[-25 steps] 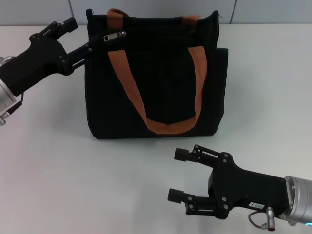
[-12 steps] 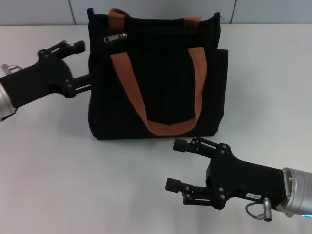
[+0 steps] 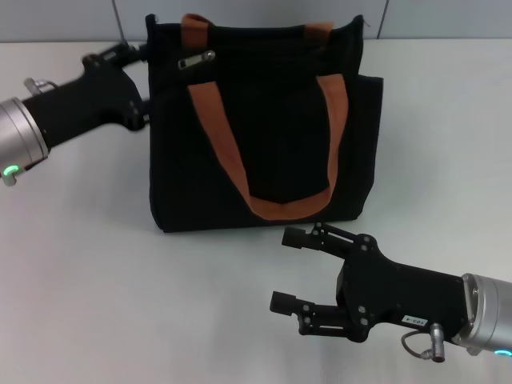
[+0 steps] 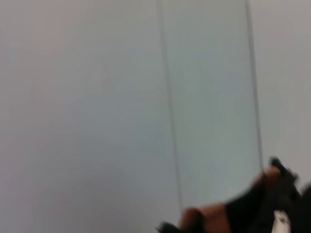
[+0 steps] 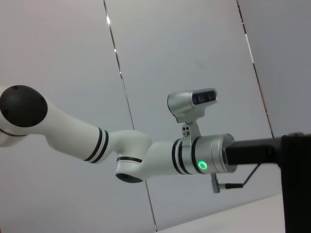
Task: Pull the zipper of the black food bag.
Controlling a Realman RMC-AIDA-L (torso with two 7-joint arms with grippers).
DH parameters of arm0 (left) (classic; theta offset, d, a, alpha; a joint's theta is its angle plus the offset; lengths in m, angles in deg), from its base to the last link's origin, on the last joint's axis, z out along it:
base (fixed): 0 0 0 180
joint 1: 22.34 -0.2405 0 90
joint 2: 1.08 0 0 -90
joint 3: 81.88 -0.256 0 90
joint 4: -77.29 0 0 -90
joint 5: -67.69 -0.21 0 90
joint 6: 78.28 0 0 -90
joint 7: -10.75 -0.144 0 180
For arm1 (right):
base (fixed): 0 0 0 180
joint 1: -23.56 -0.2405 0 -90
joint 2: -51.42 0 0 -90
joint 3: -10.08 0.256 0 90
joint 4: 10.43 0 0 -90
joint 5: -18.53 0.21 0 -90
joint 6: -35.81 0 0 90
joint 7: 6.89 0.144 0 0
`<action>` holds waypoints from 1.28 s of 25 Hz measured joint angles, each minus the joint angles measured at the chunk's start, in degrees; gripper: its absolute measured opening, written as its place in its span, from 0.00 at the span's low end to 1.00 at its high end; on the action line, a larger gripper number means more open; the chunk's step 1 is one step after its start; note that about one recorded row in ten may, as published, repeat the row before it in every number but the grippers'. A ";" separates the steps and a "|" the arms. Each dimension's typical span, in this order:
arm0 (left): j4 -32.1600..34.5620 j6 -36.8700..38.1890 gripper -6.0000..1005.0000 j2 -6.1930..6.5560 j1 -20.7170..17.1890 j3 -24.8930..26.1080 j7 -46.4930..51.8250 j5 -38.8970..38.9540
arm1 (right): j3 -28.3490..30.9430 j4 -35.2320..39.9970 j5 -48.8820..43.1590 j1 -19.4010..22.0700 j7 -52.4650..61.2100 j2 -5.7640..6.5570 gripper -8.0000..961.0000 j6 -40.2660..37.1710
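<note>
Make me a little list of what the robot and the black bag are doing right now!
bag: black food bag standing upright on the white table
handles: orange-brown straps, one draped down the bag's front
zipper: silver zipper near the bag's top left corner
left gripper: left gripper at the bag's upper left corner
right gripper: right gripper open, in front of the bag, apart from it

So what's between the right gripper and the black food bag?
Head view: only bare white table separates the open right gripper from the black food bag.
</note>
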 joint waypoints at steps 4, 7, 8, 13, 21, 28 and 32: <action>-1.22 -0.28 0.73 0.18 -0.77 0.06 -0.04 5.85 | 0.55 -0.07 0.00 0.12 0.00 0.00 0.82 0.03; -1.32 -0.89 0.73 0.21 -1.05 -0.19 -0.09 6.29 | 0.70 -0.11 0.00 0.10 0.00 0.00 0.82 0.03; -1.49 -1.06 0.73 0.19 -1.08 -0.23 -0.28 6.29 | 0.70 -0.11 -0.01 0.07 0.00 0.00 0.82 0.03; -3.41 -1.22 0.72 0.13 -1.09 -0.24 -2.87 6.53 | 0.70 -0.10 -0.01 -0.15 0.00 0.00 0.82 0.09; -4.45 0.17 0.54 -0.01 -1.24 -0.23 -4.10 6.67 | 1.02 -0.05 -0.01 -0.23 0.00 0.00 0.82 0.13; -5.35 1.69 0.34 0.00 -1.50 -0.59 -3.54 6.73 | 2.72 -0.17 -0.02 0.05 0.02 0.00 0.81 -0.11; -5.61 3.76 0.19 0.01 -1.52 -0.70 -0.86 6.76 | 6.94 -0.88 -0.02 0.56 2.95 0.05 0.81 -3.38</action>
